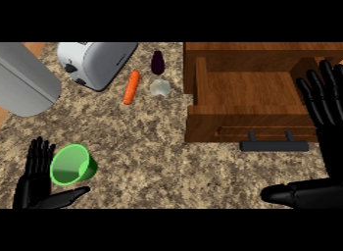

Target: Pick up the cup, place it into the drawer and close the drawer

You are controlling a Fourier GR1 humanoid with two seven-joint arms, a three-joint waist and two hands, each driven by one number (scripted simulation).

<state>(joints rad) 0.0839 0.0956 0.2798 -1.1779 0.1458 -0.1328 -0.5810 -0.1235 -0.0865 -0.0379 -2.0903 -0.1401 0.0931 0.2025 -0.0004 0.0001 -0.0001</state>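
Observation:
A green cup (73,164) lies tipped on the speckled counter at lower left, its mouth facing up and left. My left hand (37,182) is right beside it, fingers straight and thumb spread below the cup, not curled round it. The wooden drawer (236,122) stands pulled open at upper right, nothing visible inside, with a dark handle (274,145) on its front. My right hand (332,112) is open over the drawer's right side, fingers straight and pointing away, thumb low at the right.
A silver toaster (96,62) stands at the back, a large grey rounded object (15,78) at far left. An orange carrot (132,87), a dark eggplant (158,62) and a pale garlic (160,87) lie between toaster and drawer.

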